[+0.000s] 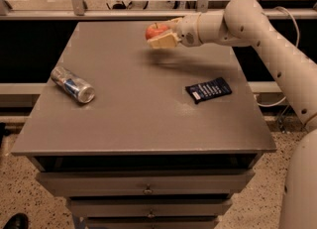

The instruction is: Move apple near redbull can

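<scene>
Camera view: claw (159, 35) clamped on apple (155, 29), well apart from redbull can (72, 85).

End effector (161, 37) holds apple (155, 29) over the table (138, 124) at back (redbull can (73, 85) left, packet (208, 89) right).
</scene>
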{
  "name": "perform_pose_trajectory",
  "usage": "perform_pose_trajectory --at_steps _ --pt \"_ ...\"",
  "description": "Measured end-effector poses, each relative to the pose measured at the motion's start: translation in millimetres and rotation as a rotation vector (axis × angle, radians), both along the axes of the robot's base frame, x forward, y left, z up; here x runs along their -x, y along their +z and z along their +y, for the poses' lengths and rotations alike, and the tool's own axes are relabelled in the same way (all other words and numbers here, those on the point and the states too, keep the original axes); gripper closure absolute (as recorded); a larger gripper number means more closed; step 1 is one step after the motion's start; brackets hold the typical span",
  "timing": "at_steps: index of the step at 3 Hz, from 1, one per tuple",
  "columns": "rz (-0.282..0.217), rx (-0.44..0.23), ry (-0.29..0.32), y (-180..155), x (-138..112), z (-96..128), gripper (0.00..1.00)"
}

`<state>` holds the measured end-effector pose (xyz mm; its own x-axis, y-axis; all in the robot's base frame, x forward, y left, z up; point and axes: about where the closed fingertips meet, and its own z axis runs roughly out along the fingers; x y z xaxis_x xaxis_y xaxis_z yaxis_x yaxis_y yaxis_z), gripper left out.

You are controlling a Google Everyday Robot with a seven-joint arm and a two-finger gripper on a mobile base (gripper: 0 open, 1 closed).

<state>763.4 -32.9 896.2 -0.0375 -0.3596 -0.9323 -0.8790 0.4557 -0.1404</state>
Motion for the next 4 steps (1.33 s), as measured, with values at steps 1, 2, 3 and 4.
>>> perform_pose_trajectory --at_steps 1,2,3,4 --pt "-0.001 0.012 0.058 1 29 20 1.00" --pt "0.014 -0.019 0.156 -8 75 58 1.00" --pt "0.036 -0.054 0.215 -16 109 80 1.00" --pt "0.061 -0.091 0.288 -24 142 105 1.00"
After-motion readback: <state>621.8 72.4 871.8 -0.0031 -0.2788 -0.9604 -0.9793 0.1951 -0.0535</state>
